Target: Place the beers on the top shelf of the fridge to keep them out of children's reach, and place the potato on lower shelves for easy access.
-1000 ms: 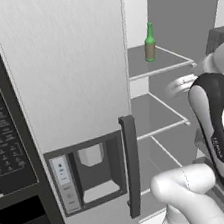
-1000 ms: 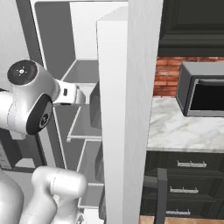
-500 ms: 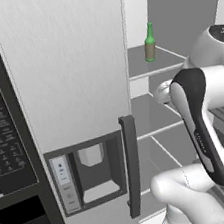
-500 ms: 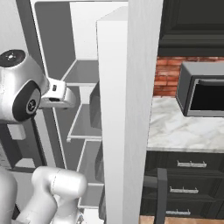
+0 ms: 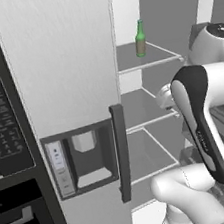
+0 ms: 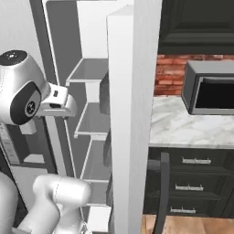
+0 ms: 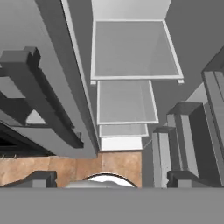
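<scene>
the arm's white elbow hides parts of the fridge (image 5: 62, 65) door bins, the bottle's (image 5: 140, 38) label is too small to read, door bins (image 7: 175, 148) run off frame.

White arm (image 5: 206, 121), dark joints

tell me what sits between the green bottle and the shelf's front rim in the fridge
Nothing: in the left base view the top shelf is bare from the green beer bottle forward to its white front rim.
</scene>
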### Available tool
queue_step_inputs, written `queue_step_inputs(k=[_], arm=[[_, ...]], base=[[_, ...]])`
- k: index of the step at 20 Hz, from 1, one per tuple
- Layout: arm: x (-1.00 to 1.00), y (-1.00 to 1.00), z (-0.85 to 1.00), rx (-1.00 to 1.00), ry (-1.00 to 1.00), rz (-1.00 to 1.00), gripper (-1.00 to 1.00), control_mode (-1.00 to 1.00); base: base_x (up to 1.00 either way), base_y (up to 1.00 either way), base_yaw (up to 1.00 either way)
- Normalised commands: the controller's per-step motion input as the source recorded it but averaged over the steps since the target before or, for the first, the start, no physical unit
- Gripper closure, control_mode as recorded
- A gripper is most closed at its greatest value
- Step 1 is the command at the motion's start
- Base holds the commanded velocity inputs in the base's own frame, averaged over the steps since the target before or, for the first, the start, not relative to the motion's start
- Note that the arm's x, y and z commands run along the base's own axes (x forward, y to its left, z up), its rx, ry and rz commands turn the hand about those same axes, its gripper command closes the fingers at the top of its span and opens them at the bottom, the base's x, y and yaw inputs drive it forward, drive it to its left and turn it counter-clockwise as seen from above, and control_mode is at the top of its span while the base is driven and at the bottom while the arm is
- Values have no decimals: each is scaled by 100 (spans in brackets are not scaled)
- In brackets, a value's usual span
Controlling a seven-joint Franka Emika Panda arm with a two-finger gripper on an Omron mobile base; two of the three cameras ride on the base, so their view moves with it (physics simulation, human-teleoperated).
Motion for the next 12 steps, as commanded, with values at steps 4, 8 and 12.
queue_step_inputs(k=[4, 8, 12], arm=[[0, 0, 0, 0, 0, 0, -100, 100], [0, 0, 0, 0, 0, 0, -100, 100], [0, 0, 0, 0, 0, 0, -100, 100]], base=[[-100, 0, 0], [-87, -28, -4], [-22, -76, -24]])
